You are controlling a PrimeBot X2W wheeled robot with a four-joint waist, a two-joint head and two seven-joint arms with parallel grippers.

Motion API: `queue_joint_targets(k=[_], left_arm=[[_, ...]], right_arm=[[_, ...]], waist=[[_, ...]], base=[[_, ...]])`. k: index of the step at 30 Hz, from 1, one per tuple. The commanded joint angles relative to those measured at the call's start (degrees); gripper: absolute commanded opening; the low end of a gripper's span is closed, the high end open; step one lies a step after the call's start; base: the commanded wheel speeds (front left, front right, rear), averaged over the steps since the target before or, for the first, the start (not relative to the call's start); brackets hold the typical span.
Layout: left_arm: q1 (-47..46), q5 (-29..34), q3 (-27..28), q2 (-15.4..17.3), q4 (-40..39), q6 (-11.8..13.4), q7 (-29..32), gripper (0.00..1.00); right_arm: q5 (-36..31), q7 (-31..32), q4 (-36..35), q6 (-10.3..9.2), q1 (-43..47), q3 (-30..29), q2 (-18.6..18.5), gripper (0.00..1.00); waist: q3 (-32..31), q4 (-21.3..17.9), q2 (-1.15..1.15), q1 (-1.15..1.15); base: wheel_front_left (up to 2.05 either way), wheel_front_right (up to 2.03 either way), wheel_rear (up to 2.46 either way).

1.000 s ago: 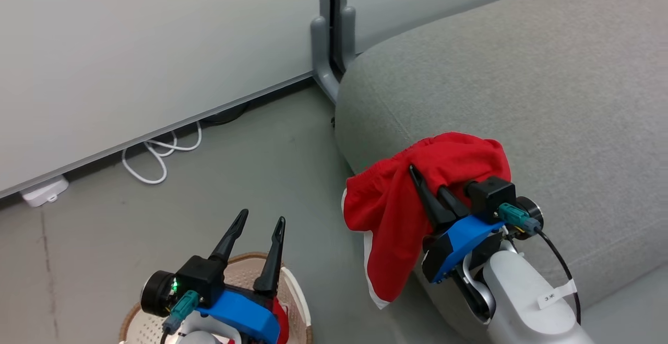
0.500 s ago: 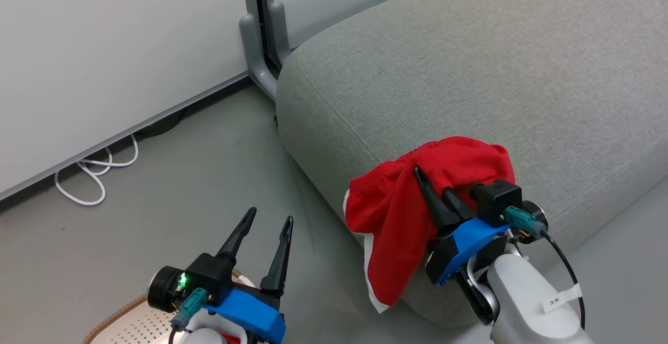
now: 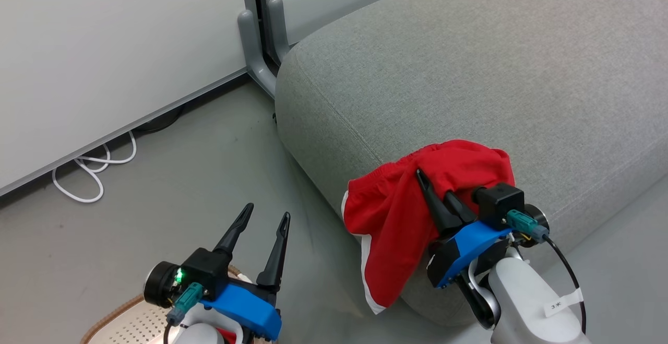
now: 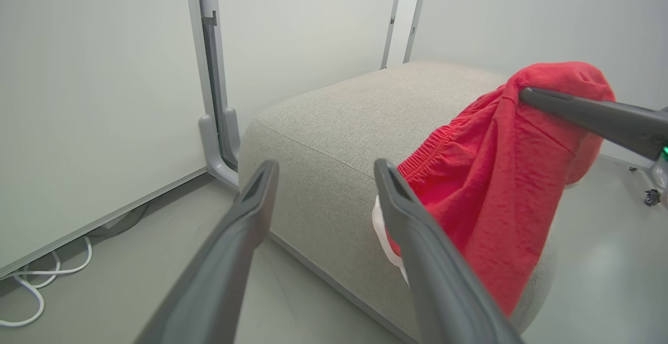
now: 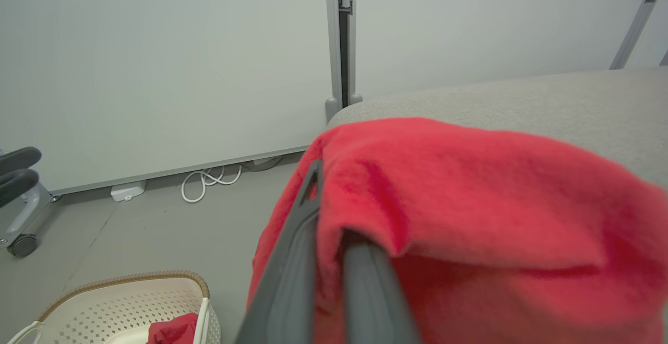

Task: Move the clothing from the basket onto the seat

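Observation:
My right gripper (image 3: 425, 182) is shut on a red garment (image 3: 396, 218) with white trim. The garment hangs in the air in front of the light grey seat (image 3: 443, 72). In the right wrist view the red garment (image 5: 469, 203) covers the fingers (image 5: 292, 260), with the seat (image 5: 522, 98) behind. My left gripper (image 3: 266, 216) is open and holds nothing above the cream basket (image 3: 120, 323). A second red garment (image 5: 172, 328) lies in the basket (image 5: 130, 292). The left wrist view looks between the open left gripper (image 4: 326, 169) at the seat (image 4: 339, 114) and garment (image 4: 496, 166).
A grey partition post (image 3: 258, 46) stands on the floor by the seat's far left corner, with pale wall panels on both sides. A white cable (image 3: 88, 172) loops on the grey floor along the wall. A wheeled base (image 5: 21, 218) shows at the left.
The head view has swung, so the seat has shifted left in the picture and the basket has dropped towards its bottom edge. The right gripper still holds the garment; the left stays open.

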Motion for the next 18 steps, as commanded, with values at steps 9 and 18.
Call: queue_joint_targets(k=[9, 18], left_arm=[[0.51, 0.75, 1.22, 0.49, -1.35, -0.08, -0.16, 1.0], [-2.11, 1.76, 0.34, 2.98, -3.51, -0.08, -0.16, 1.0]], right_arm=[[1.29, -0.21, -0.51, 0.01, -2.33, -0.14, -0.04, 0.0], [-0.73, -0.21, -2.24, 0.01, -10.19, -8.5, -0.13, 0.0]], waist=[[1.69, 0.69, 0.0, 0.0], [7.96, 2.19, 0.0, 0.0]], base=[[0.0, 0.0, 0.0], [0.0, 0.0, 0.0]])
